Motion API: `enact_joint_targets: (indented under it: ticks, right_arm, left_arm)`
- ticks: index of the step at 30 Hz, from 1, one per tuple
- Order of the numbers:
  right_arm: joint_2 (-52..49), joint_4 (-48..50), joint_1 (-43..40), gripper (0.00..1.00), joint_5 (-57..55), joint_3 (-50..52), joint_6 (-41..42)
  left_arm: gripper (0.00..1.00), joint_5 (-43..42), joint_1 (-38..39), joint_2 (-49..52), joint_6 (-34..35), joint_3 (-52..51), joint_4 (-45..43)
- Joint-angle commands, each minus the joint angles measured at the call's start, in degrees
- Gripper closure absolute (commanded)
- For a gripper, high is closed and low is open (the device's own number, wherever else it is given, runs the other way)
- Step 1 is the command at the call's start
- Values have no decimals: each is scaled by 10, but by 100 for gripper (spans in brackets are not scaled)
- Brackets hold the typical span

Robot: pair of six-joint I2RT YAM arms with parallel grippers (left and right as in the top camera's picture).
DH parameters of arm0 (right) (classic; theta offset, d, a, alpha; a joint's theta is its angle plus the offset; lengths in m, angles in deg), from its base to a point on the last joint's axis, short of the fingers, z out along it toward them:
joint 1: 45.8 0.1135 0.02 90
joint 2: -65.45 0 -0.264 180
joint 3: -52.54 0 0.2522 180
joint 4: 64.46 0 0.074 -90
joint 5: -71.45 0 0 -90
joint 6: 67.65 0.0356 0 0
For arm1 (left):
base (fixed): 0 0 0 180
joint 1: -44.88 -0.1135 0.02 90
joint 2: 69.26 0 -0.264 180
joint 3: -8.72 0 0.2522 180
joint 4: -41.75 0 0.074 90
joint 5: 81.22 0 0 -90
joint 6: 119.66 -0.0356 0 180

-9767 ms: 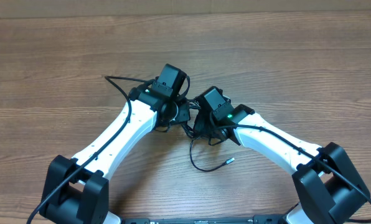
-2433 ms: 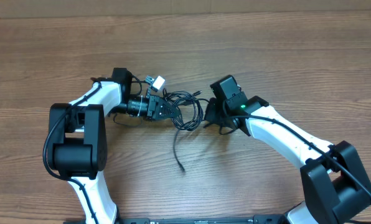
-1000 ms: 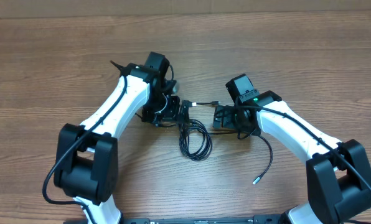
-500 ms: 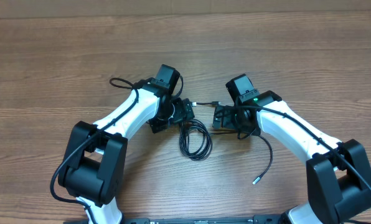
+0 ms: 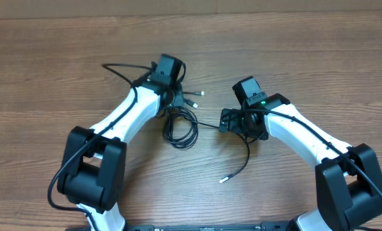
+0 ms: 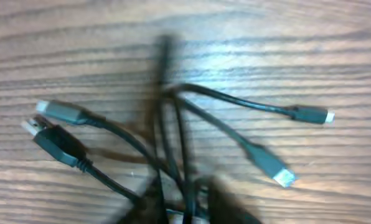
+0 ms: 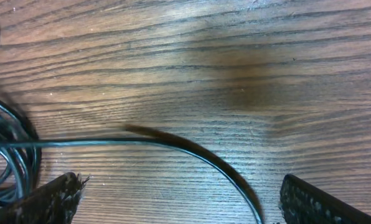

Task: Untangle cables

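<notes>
Separating one cord from the bundle looks like the step in hand. The thin black cables (image 5: 181, 125) lie on the brown wood-grain table (image 5: 319, 58) between the two arms. A loose coil of several turns sits just below the left gripper (image 5: 176, 102), and a fan of small plug ends (image 6: 279, 173) spreads out on that gripper's far side. A single black cord (image 7: 173, 142) leaves the coil and runs across to the right gripper (image 5: 231, 122). From there it curves toward the near edge and ends in a silvery tip (image 5: 223, 180), well apart from the coil.

Left gripper: the wrist view is blurred, and several cords run into a dark smear at the bottom edge. Cannot tell whether its fingers are apart or pinched on the cords.

Right gripper: fingertips (image 7: 51, 196) stand wide apart. The single cord lies on the wood between them and touches neither. Nothing is held.

How to do it well (judgement):
- the left should pin the bundle close to the plug ends, so the coil does not drag along
- the right should close on the single cord only, low to the table, with the cord centred in the gap
- draw it away from the coil slowly, along the cord's own line, and stop if the turns tighten instead of paying out
- risk: the cord may thread through the coil, and the overhead view does not show whether it does
</notes>
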Motion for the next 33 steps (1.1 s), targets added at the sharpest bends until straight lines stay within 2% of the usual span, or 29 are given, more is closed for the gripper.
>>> enact_joint_targets:
  ticks: [1, 2, 4, 6, 8, 9, 10, 11, 14, 15, 19, 22, 23, 25, 27, 31, 33]
  right_arm:
    - [7, 3, -3, 0, 3, -2, -9]
    - [7, 3, -3, 0, 3, -2, -9]
    - [7, 3, -3, 0, 3, -1, -9]
    - [7, 3, -3, 0, 3, -2, -9]
    - [7, 3, -3, 0, 3, -2, -9]
    - [7, 3, -3, 0, 3, -2, -9]
    - [7, 3, -3, 0, 3, -2, -9]
    - [7, 3, -3, 0, 3, -2, -9]
    - [7, 3, -3, 0, 3, -2, -9]
    - [7, 3, -3, 0, 3, -2, -9]
    - [7, 3, -3, 0, 3, -2, -9]
    - [7, 3, -3, 0, 3, -2, -9]
    - [7, 3, -3, 0, 3, -2, -9]
    - [7, 3, -3, 0, 3, -2, -9]
    - [7, 3, -3, 0, 3, -2, -9]
    - [7, 3, -3, 0, 3, -2, -9]
    - [7, 3, -3, 0, -7, -2, -18]
  left_arm:
    - [6, -47, -5, -27, -28, 26, 45]
    - [0, -46, -5, -28, -30, 27, 64]
    - [0, -48, -6, -30, -30, 50, 99]
    - [13, -70, -1, -30, -30, 75, 147]
    - [47, -92, 1, -30, -30, 73, 179]
    - [82, -92, 5, -30, -30, 67, 196]
    - [96, -92, 7, -30, -30, 57, 199]
    - [96, -92, 9, -30, -30, 46, 198]
    - [22, -91, 9, -30, -29, 10, 152]
    - [20, -91, 9, -30, -30, 2, 130]
    - [26, -85, 9, -29, -30, -27, 74]
    - [41, -85, 9, -29, -30, -49, 43]
    - [51, -85, 9, -29, -30, -55, 39]
    - [61, -82, 9, -29, -30, -58, 39]
    - [94, -70, 9, -29, -31, -58, 39]
    - [96, -78, 7, -30, -139, -57, 41]
    - [96, -155, -5, -30, -203, -57, 38]
